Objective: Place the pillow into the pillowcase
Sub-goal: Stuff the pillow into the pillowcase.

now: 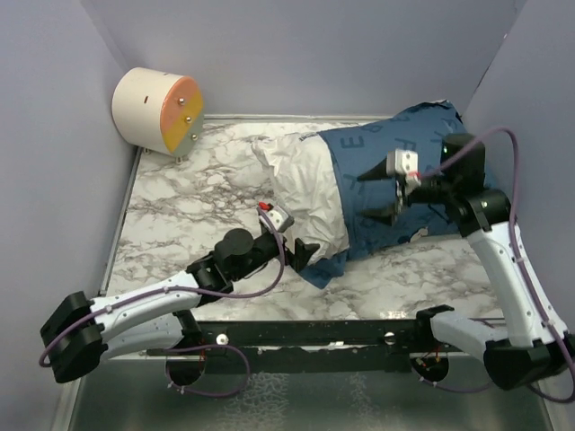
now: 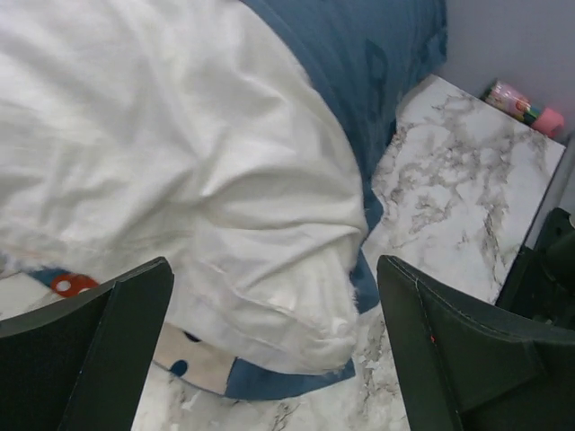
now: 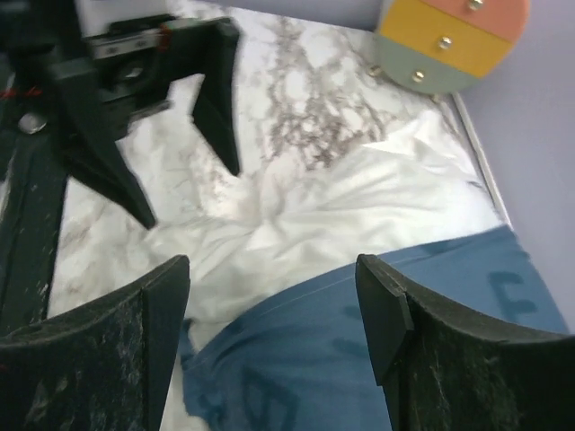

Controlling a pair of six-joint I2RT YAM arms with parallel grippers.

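Pillow [image 1: 301,193] half inside pillowcase [image 1: 404,184] on bench [image 1: 180,233]; exposed end points left, long axis left-right. Left end effector [image 1: 292,235] nearer exposed end, fingers apart, empty. Right end effector [image 1: 386,208] over case, fingers apart, empty.

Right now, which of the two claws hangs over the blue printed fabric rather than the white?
The right claw: it hangs open above the pillowcase. The left claw sits open at the pillow's exposed white end.

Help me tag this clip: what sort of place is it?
Probably a lab test cell, not a bedroom: plain lilac walls box in a marble-patterned tabletop with two arms bolted to a black rail.
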